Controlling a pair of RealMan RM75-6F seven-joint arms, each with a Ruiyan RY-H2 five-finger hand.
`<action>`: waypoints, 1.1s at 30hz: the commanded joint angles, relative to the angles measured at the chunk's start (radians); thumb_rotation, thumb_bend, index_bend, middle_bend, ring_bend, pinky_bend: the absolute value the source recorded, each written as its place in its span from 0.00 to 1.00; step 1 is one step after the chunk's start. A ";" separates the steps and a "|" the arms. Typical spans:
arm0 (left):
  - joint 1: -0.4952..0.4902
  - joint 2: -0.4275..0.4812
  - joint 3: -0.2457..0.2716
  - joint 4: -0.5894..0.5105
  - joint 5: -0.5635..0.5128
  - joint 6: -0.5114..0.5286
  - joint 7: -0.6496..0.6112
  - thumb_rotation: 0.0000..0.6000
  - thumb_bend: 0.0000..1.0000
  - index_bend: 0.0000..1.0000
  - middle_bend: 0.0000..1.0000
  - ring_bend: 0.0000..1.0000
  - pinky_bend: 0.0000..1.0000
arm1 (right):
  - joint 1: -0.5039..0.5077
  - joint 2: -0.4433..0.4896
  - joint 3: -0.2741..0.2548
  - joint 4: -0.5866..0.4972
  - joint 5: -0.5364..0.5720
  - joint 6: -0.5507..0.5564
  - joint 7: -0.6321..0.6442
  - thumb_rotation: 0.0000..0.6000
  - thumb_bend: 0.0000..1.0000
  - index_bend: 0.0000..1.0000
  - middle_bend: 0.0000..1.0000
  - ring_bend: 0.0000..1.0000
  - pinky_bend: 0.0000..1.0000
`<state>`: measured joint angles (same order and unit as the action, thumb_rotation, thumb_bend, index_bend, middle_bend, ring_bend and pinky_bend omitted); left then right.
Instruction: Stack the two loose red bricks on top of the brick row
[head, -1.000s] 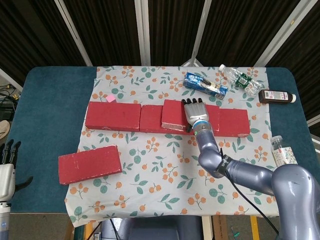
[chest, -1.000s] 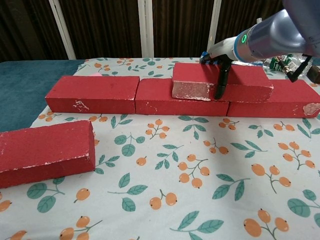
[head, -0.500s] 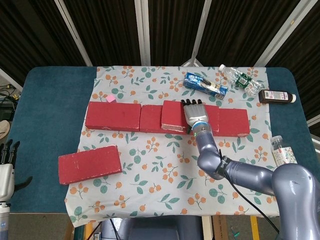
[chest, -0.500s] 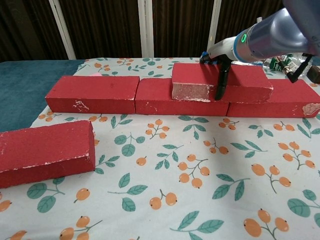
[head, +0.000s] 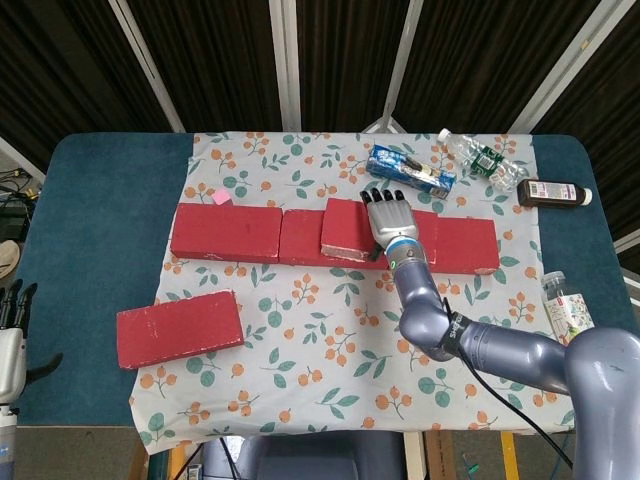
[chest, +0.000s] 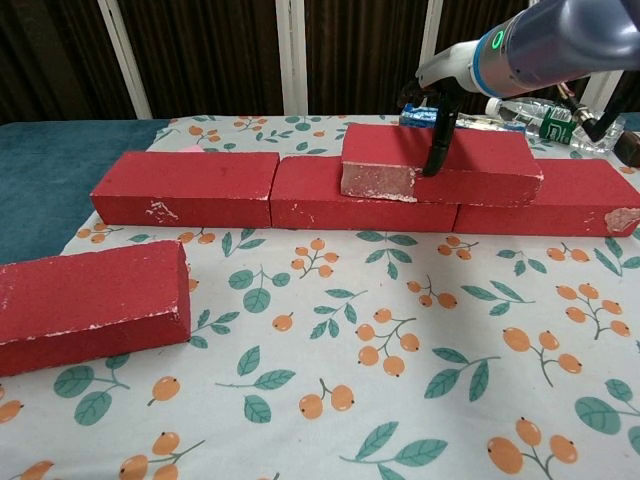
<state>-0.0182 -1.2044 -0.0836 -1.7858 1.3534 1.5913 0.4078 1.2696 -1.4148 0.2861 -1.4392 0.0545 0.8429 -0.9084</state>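
Three red bricks form the row (head: 225, 232) (chest: 185, 188) across the cloth. One loose red brick (head: 343, 228) (chest: 480, 160) lies on top of the row, over the joint between its middle and right bricks. My right hand (head: 390, 220) (chest: 445, 85) hovers flat over this brick with its fingers spread. Its thumb (chest: 436, 150) hangs down in front of the brick's near face, and the hand grips nothing. The other loose red brick (head: 180, 328) (chest: 90, 305) lies on the cloth at the near left. My left hand (head: 10, 345) is off the table's near left corner, fingers apart and empty.
Behind the row lie a blue packet (head: 410, 170), a clear plastic bottle (head: 485, 160) and a dark bottle (head: 553, 193). Another bottle (head: 565, 300) lies at the right edge. A small pink block (head: 221, 198) sits behind the left brick.
My right hand has risen and shifted slightly toward the far side, and its thumb now reaches less far down the brick's face. The stacked brick edged a little left. My left hand stayed still.
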 joint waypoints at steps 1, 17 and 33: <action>0.001 0.003 0.001 -0.001 0.005 0.001 -0.009 1.00 0.01 0.04 0.00 0.00 0.14 | 0.003 0.039 0.005 -0.047 0.012 0.021 -0.001 1.00 0.15 0.02 0.00 0.00 0.00; 0.013 0.057 0.038 -0.023 0.093 0.001 -0.141 1.00 0.01 0.02 0.00 0.00 0.17 | -0.310 0.496 0.000 -0.774 -0.367 0.319 0.258 1.00 0.15 0.01 0.00 0.00 0.00; 0.004 0.182 0.056 -0.111 0.102 -0.054 -0.179 1.00 0.01 0.00 0.00 0.00 0.19 | -0.875 0.487 -0.308 -0.678 -1.249 0.615 0.719 1.00 0.15 0.01 0.00 0.00 0.00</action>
<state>-0.0063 -1.0444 -0.0329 -1.8747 1.4592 1.5583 0.2023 0.5211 -0.8971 0.0708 -2.2023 -1.0563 1.3713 -0.3088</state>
